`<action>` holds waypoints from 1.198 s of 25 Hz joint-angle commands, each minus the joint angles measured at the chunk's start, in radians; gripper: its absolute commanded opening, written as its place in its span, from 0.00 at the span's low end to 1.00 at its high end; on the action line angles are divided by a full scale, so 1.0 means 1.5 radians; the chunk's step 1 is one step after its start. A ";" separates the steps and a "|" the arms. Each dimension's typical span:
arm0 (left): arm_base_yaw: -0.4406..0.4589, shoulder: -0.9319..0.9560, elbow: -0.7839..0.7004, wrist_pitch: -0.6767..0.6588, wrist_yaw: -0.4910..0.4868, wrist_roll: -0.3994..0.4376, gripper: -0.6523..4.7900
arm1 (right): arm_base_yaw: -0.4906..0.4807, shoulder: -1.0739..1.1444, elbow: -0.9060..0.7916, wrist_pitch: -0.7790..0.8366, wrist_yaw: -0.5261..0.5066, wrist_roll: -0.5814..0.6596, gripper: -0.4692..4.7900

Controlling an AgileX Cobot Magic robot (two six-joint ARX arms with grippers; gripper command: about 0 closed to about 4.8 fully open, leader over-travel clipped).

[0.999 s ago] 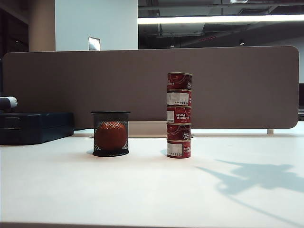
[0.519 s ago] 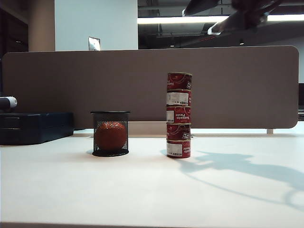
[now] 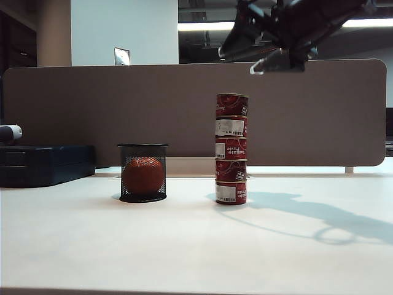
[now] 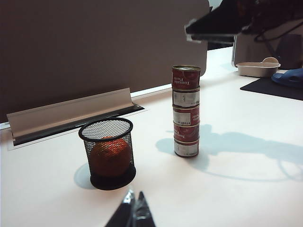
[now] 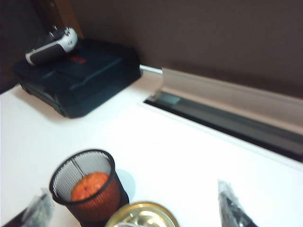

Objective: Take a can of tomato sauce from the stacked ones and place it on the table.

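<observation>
The stacked ones (image 3: 231, 149) form a slim column of several red tins on the white table (image 3: 184, 246). The top can of tomato sauce (image 3: 232, 104) shows its gold lid (image 5: 142, 218) in the right wrist view. My right gripper (image 3: 236, 63) hangs open in the air just above and to the right of the column, touching nothing. Its two fingers (image 5: 229, 203) stand wide apart on either side of the lid. It also shows dark above the column (image 4: 186, 111) in the left wrist view. My left gripper (image 4: 134, 208) is shut and empty, low over the table, well short of the column.
A black mesh cup (image 3: 142, 175) holding an orange-red ball stands left of the column. A dark blue case (image 3: 46, 163) lies at the far left. A brown-grey divider panel (image 3: 184, 110) closes off the back. A beige tray (image 4: 258, 68) sits beyond the column.
My right gripper has come into the exterior view from the upper right and moved left and down to above the column. Its shadow slid left across the table. The cans have not moved.
</observation>
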State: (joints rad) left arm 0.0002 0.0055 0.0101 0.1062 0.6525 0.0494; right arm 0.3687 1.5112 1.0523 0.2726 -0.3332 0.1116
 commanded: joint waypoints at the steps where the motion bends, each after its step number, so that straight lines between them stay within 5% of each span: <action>1: 0.001 0.001 0.002 -0.003 0.001 -0.004 0.11 | 0.001 0.014 0.002 0.011 -0.002 0.001 1.00; 30: 0.001 0.001 0.002 -0.016 -0.001 -0.004 0.11 | 0.023 0.102 0.003 0.041 0.016 0.001 1.00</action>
State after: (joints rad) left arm 0.0002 0.0055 0.0101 0.0742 0.6514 0.0479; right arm 0.4023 1.6691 1.0523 0.3141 -0.3096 0.1116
